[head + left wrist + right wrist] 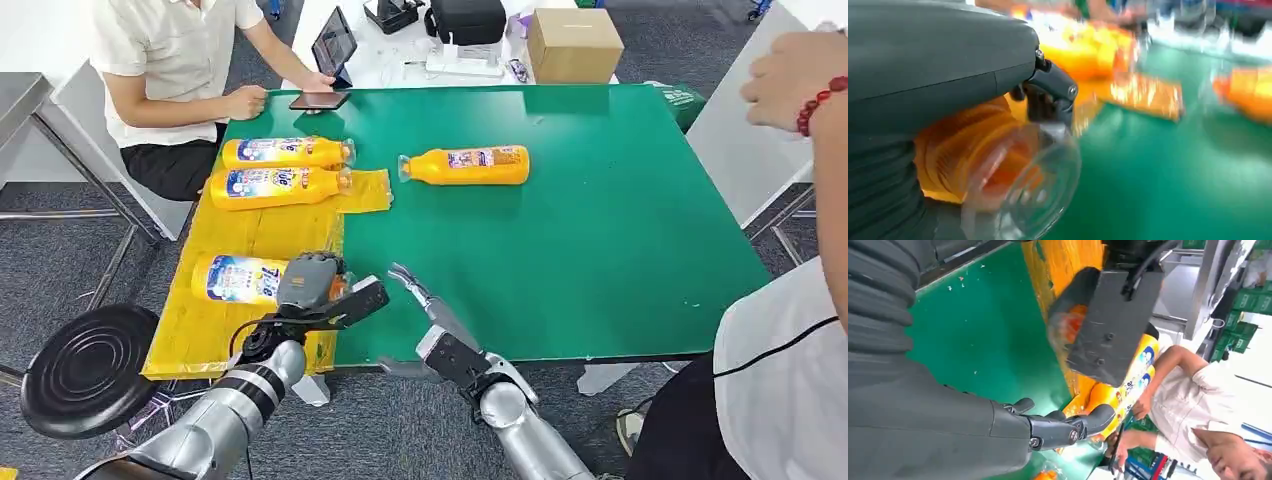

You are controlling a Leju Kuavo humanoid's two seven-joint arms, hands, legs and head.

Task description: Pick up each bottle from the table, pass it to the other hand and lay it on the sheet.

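Note:
An orange bottle (236,278) lies on the yellow sheet (262,236) near the table's front edge. My left hand (308,282) is open over its cap end and does not grip it. The wrist view shows the bottle's clear cap (1020,187) under my left hand (948,65). My right hand (418,292) is just right of it over the green table (600,250), fingers stretched out and holding nothing; its fingers (1068,425) show apart. Two more bottles (285,152) (280,186) lie on the sheet's far end. Another bottle (465,165) lies on the bare table.
A seated person (170,60) rests hands by a phone (320,101) at the far left corner. Another person (790,370) stands at the right, one hand (795,75) raised. A cardboard box (573,45) is behind the table, and a black stool (85,365) at front left.

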